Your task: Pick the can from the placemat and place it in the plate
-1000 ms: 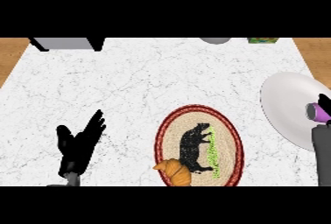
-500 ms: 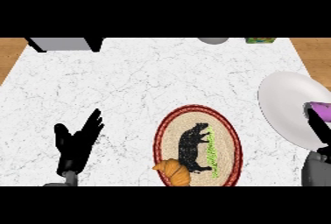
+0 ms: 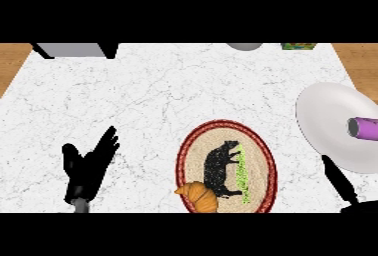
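The purple can (image 3: pixel 363 127) lies on its side on the white plate (image 3: pixel 325 120) at the counter's right edge, partly cut off by the view's edge. The oval placemat (image 3: pixel 193 150), red-rimmed with a black animal figure, lies in the middle front with no can on it. My right hand (image 3: pixel 337 181) shows only as a straight black finger below the plate, apart from the can. My left hand (image 3: pixel 87 167) rests open at the lower left, fingers up, holding nothing.
A croissant (image 3: pixel 199 196) sits on the placemat's near left rim. At the counter's far edge are a grey box (image 3: pixel 74 49), a grey round object (image 3: pixel 244 46) and a green packet (image 3: pixel 297 46). Wooden floor shows past both far corners.
My right hand has let go of the can and drawn back toward the view's lower edge. The can stays on the plate. The left hand has not moved.
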Available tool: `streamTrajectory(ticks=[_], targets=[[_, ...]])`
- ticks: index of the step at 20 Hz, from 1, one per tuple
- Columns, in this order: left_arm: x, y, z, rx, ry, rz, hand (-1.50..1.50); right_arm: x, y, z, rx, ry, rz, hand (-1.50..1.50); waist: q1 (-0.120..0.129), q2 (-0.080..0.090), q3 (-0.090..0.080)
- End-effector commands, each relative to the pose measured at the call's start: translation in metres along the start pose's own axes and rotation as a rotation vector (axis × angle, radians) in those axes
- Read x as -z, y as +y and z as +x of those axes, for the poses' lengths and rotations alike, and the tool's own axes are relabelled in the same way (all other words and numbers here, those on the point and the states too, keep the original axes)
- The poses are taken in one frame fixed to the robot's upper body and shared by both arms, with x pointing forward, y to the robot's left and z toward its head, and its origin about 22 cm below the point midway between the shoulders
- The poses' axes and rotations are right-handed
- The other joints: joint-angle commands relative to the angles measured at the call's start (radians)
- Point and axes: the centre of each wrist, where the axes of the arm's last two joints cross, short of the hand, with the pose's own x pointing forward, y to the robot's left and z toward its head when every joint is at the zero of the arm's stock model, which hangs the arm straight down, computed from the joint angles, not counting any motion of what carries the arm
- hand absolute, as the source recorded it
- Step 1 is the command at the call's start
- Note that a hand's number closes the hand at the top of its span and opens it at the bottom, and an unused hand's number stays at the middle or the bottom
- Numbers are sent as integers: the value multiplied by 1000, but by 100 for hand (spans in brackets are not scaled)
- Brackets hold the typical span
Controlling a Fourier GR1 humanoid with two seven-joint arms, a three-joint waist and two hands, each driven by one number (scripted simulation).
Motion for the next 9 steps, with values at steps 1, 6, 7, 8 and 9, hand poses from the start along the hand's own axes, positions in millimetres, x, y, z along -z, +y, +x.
streamTrajectory(ticks=[1, 6, 7, 8, 9], targets=[[19, -11, 5, -20, -13, -3, 0, -20, -14, -8, -27, 4, -8, -150, 0, 2, 0], [-6, -14, 0, 1, -13, 12, 0, -44, -23, -12, -51, 19, -23, -150, 3, 1, 0], [7, -25, 2, 2, -14, 16, 0, -41, -25, -10, -64, 12, -1, -150, 2, 2, -1], [4, -18, 0, -7, -16, -1, 0, -71, -18, -15, -49, -2, -9, -150, 2, 1, 0], [-5, -8, 11, -1, -13, 9, 0, -60, -17, -11, -45, 22, -5, -150, 4, 1, 0]])
